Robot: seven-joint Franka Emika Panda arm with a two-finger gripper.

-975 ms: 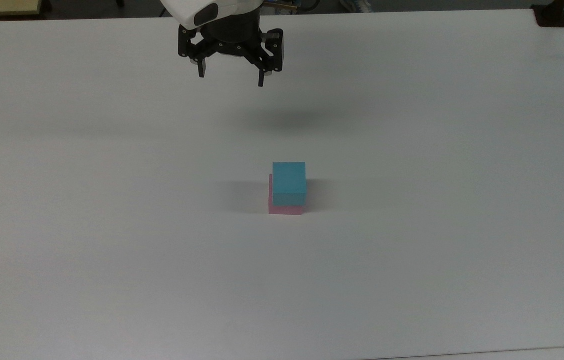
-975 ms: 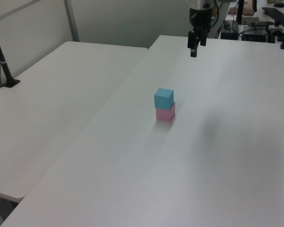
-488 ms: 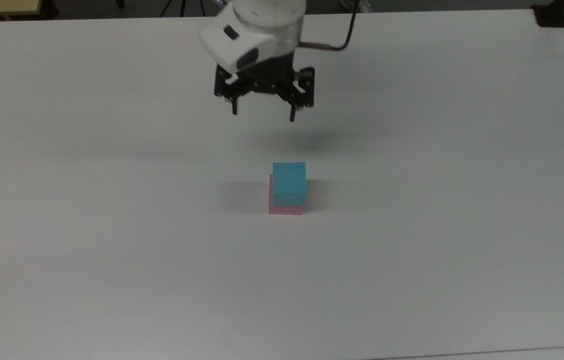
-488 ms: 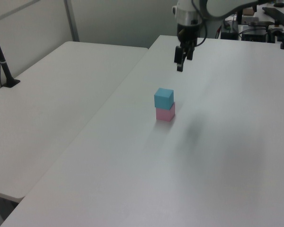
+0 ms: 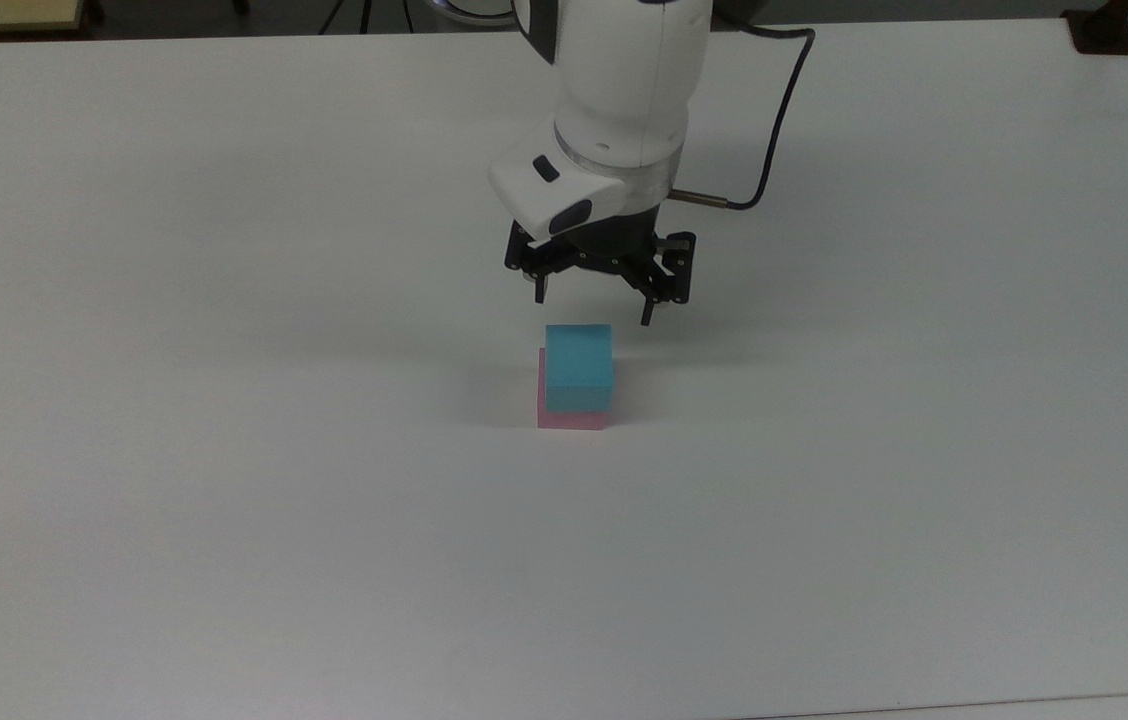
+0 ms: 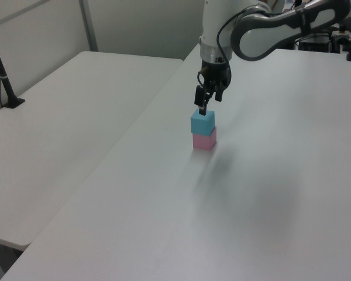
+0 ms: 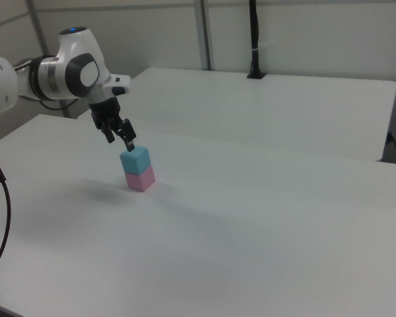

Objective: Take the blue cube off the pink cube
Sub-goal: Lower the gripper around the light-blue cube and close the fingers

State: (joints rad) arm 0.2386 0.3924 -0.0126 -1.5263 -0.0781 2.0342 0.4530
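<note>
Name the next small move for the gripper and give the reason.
Probably lower the open gripper so its fingers straddle the blue cube. It hangs just above the cube, nothing between its fingers, and the blue cube sits on the pink cube.

A wide white bench carries the scene. A second white table stands just beside it, with a black post clamped upright at its far edge, and pale wall panels behind.
</note>
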